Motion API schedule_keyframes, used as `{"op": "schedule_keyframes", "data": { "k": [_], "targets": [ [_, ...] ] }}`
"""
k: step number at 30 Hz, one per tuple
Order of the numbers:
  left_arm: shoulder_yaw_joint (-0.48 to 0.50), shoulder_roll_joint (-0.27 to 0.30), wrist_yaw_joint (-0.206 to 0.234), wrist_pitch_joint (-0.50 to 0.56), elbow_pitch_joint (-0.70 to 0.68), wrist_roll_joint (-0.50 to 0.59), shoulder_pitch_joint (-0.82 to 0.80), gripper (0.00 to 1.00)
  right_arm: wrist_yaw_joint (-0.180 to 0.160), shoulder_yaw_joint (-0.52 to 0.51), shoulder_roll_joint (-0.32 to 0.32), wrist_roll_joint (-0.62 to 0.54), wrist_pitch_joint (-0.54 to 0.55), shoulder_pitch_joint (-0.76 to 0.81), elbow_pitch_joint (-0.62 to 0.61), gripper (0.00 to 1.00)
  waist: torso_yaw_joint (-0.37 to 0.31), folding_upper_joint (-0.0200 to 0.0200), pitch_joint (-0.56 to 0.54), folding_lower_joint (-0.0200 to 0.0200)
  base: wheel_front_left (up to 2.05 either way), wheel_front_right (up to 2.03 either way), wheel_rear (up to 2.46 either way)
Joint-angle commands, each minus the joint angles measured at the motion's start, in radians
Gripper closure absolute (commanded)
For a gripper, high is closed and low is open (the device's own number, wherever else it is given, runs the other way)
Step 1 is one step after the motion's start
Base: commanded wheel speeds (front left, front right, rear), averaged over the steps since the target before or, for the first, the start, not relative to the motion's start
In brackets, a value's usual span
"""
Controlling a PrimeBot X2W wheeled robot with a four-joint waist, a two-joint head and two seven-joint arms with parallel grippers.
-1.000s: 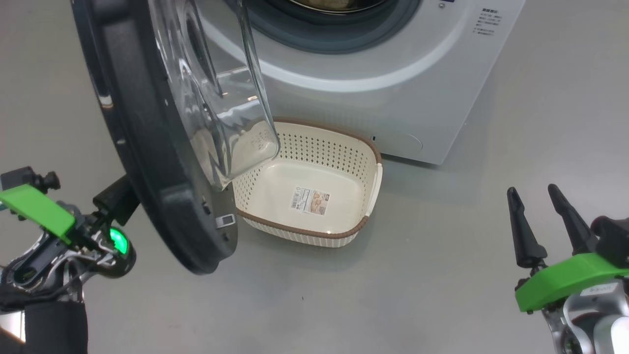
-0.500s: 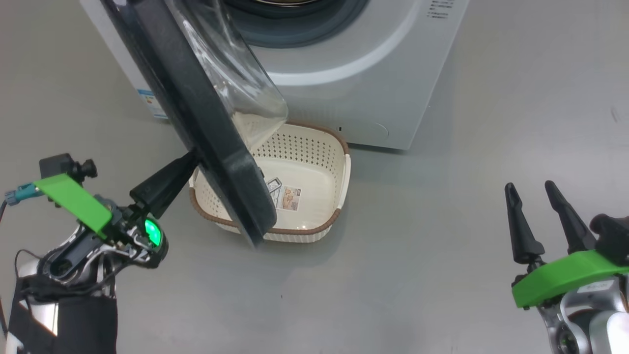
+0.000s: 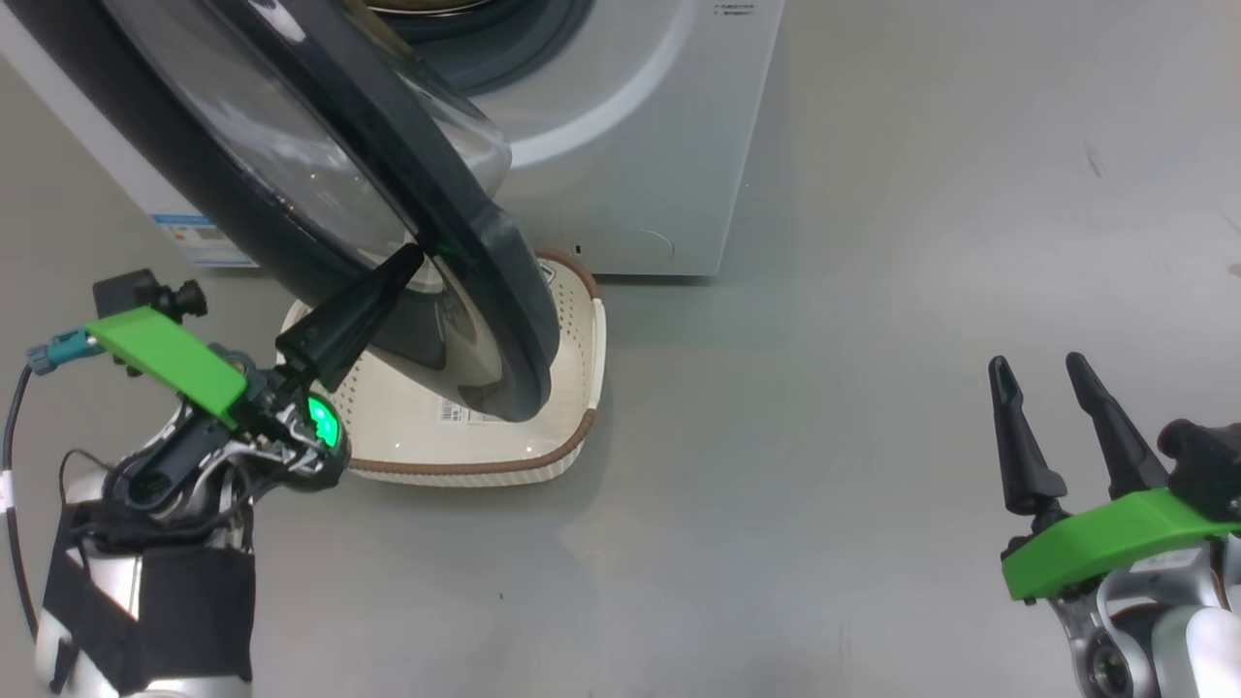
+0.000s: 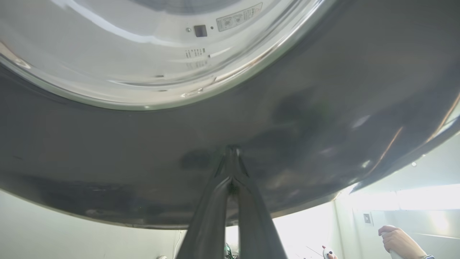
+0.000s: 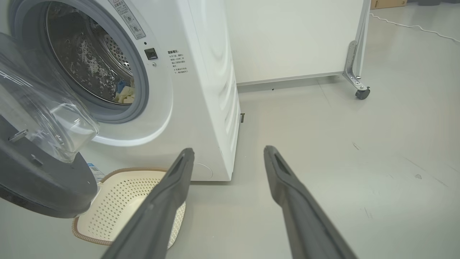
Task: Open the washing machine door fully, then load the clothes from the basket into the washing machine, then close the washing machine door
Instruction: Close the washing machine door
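Black and glossy, the door [image 3: 291, 165] stands partly swung out from the washer [image 3: 630, 126]. In the head view its rim runs on a slant from upper left down to lower right, outer face turned toward the robot's left, glass bowl bulging toward the washer. Its lowest edge hangs over the basket [image 3: 417, 427].

The left gripper [image 3: 407, 260] is clenched, fingers pressed together and pointing up and right, with nothing between them. The left wrist view has its tips [image 4: 233, 149] touching the door's dark rim just below the glass. A person's hand [image 4: 397, 239] sits at that view's lower right corner.

The basket rests on the floor [image 3: 824, 436] just before the washer's front, long axis roughly along that front, mouth up, partly under the door. Its base label is half hidden by the rim.

The right wrist view looks into the steel drum [image 5: 86, 61], where the clothes [image 5: 125, 94] lie low, cream with a blue patch.

The right gripper [image 3: 1035, 362] is released, fingers spread and pointing up the head view, holding nothing, well apart from door and basket.
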Motion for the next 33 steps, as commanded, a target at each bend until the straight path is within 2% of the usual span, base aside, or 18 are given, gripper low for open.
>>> {"op": "schedule_keyframes", "data": {
  "k": [1,6,19,27,33],
  "targets": [
    [0.018,0.014,-0.007,-0.016,-0.023,0.002,-0.057,1.00,-0.001,0.025,-0.013,0.011,-0.017,-0.050,-0.027,0.00,-0.033,0.0000,0.007,0.0000,0.00,0.00,0.00],
    [0.006,0.013,-0.007,-0.068,0.010,0.019,-0.098,1.00,-0.001,0.033,-0.013,0.020,-0.031,-0.058,-0.013,0.00,-0.091,0.0000,0.013,0.0000,0.00,0.00,0.00],
    [0.027,0.032,-0.007,-0.168,0.085,0.048,-0.171,1.00,-0.001,0.049,-0.013,0.031,-0.050,-0.066,0.014,0.00,-0.189,0.0000,0.011,0.0000,0.00,0.00,0.00],
    [0.036,0.053,-0.007,-0.232,0.110,0.060,-0.191,1.00,-0.001,0.057,-0.013,0.040,-0.063,-0.071,0.027,0.00,-0.218,0.0000,0.009,0.0000,0.00,0.00,0.00],
    [0.043,0.052,-0.007,-0.250,0.090,0.036,-0.153,1.00,-0.001,0.037,-0.013,0.040,-0.074,-0.061,0.035,0.00,-0.197,0.0000,0.003,0.0000,0.00,0.00,0.00]
  ]
}}
